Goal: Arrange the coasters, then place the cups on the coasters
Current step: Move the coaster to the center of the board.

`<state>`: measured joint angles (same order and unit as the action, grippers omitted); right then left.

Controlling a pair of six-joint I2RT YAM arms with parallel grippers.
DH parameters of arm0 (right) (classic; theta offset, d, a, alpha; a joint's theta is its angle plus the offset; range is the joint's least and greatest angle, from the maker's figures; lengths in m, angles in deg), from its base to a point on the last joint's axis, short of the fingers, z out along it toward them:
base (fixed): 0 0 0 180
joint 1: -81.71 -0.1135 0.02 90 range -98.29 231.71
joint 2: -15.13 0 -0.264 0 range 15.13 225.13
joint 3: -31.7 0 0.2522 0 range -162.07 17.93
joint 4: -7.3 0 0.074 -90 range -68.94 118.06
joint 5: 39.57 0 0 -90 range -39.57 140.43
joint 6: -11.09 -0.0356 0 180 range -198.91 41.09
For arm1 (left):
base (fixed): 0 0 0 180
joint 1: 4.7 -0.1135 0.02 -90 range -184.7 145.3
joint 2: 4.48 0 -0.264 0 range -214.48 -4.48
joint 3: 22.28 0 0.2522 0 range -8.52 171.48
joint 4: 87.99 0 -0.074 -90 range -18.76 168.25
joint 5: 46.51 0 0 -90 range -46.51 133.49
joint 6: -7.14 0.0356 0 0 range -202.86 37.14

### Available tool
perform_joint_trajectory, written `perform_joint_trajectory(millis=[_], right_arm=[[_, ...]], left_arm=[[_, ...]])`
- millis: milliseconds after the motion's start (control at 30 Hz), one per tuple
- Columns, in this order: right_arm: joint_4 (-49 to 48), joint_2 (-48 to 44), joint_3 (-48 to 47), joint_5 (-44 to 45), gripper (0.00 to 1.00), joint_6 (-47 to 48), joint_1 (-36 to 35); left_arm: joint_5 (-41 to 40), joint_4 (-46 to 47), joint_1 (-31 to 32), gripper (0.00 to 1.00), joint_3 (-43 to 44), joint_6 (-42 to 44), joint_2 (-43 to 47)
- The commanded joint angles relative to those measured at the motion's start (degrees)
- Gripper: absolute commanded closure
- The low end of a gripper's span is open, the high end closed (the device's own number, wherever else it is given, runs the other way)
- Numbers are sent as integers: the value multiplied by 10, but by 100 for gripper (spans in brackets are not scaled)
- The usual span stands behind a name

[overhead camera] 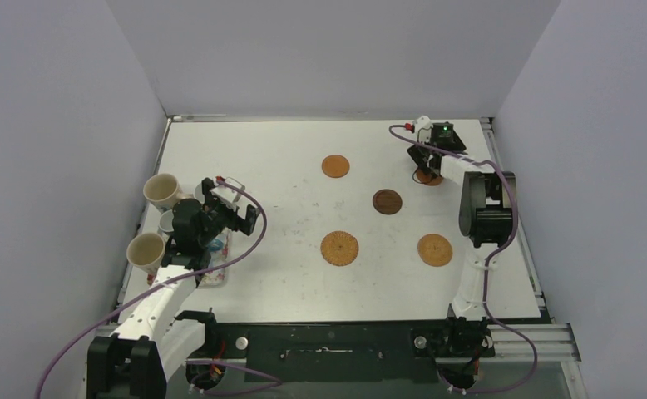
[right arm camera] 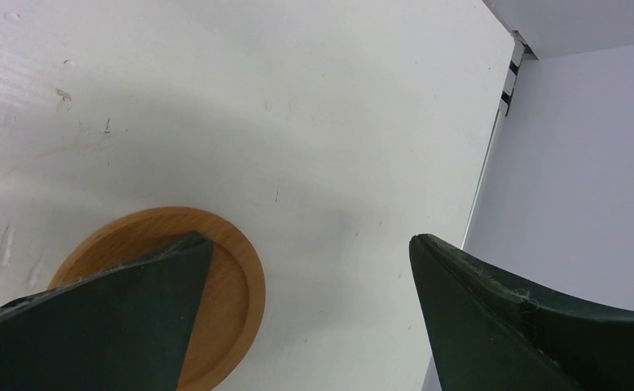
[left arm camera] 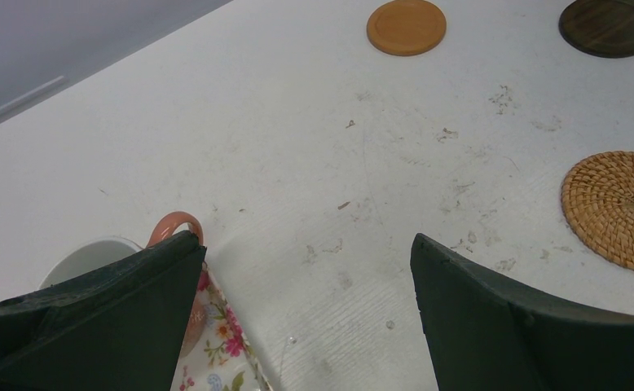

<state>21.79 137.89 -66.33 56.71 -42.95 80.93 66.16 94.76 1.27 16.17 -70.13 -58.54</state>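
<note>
Five coasters lie on the white table: a smooth orange one (overhead camera: 335, 165) (left arm camera: 406, 26), a dark brown one (overhead camera: 387, 201) (left arm camera: 609, 26), two woven ones (overhead camera: 339, 248) (overhead camera: 435, 249) and another smooth orange one (overhead camera: 428, 178) (right arm camera: 232, 285) at the back right. My right gripper (overhead camera: 422, 166) (right arm camera: 310, 240) hovers open just over that last coaster, one finger above it, holding nothing. At the left, two cream cups (overhead camera: 162, 190) (overhead camera: 146, 252) stand beside a small grey cup (overhead camera: 168, 222). My left gripper (overhead camera: 235, 206) (left arm camera: 307, 244) is open and empty over the tray's right edge, beside a salmon-pink cup handle (left arm camera: 175, 226).
A floral-patterned tray (overhead camera: 216, 273) (left arm camera: 224, 342) lies at the left under my left arm, with a light blue cup (overhead camera: 215, 245) partly hidden on it. Grey walls close in the table on three sides. The table's right edge rail (right arm camera: 505, 90) runs close to my right gripper.
</note>
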Motion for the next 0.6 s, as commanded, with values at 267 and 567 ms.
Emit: perform_joint_trajectory(millis=[267, 567], right_arm=[[33, 62, -31, 10, 0, -21, -3], [11, 68, -30, 29, 0, -24, -12]], left_arm=[[-9, 19, 3, 3, 11, 7, -2], [-11, 20, 4, 3, 12, 7, -8]])
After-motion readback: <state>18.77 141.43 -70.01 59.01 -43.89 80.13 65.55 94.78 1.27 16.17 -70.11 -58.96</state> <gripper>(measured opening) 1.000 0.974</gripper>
